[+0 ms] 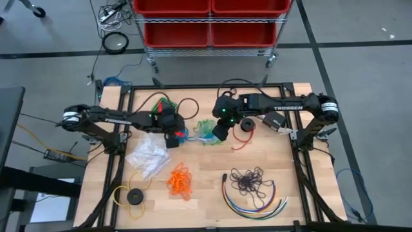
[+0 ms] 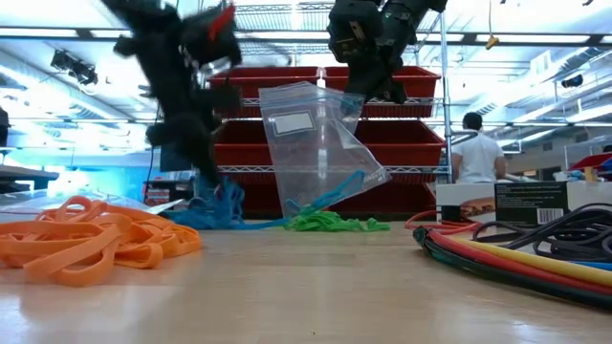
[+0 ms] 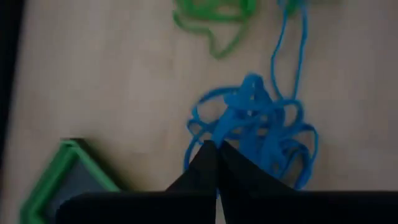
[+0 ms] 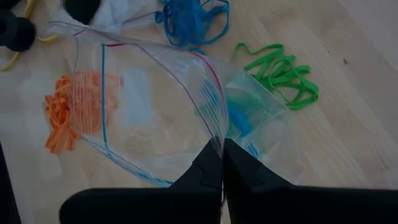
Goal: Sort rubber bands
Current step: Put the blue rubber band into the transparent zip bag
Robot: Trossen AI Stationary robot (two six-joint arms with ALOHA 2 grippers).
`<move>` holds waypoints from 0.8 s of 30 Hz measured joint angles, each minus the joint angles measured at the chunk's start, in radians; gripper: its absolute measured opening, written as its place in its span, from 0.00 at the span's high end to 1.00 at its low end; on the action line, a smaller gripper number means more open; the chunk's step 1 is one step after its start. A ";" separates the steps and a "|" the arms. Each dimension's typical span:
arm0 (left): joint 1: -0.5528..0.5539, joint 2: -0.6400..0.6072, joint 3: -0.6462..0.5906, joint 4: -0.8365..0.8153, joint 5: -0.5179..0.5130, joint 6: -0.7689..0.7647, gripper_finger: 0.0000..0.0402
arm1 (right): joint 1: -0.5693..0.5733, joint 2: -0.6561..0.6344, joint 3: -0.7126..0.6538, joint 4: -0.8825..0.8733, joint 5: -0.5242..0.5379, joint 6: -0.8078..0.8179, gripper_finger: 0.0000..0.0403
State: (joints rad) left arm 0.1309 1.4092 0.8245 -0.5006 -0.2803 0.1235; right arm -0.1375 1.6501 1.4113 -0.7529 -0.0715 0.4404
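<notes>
While the right hand (image 4: 222, 144) pinches the rim of the clear plastic zip bag (image 4: 149, 106) above the bench (image 1: 206, 193), the left hand (image 3: 216, 148), pressed together on nothing above the tangled blue rubber bands (image 3: 264, 127), should probably open, go down and close on them, lift them straight up, then over the bag's mouth.

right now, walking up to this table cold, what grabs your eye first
The clear zip bag hanging over the middle of the table, pinched at its rim by the shut right gripper. Just beside it, the left gripper is shut above the blue rubber bands. Then the bright orange rubber bands nearer the front edge, with the green rubber bands by the bag.
</notes>
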 joint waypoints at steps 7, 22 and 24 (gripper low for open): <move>-0.029 -0.032 0.174 -0.149 -0.006 0.003 0.99 | 0.003 0.000 0.000 -0.003 0.000 -0.002 1.00; -0.042 -0.027 0.126 -0.218 0.043 0.006 0.99 | 0.007 0.000 0.000 0.001 0.005 -0.007 1.00; -0.041 -0.027 0.113 -0.182 0.050 0.005 0.99 | 0.007 0.000 0.000 0.001 0.005 -0.007 1.00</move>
State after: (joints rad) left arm 0.0895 1.3823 0.9371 -0.6830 -0.2306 0.1287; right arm -0.1303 1.6501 1.4113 -0.7521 -0.0667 0.4335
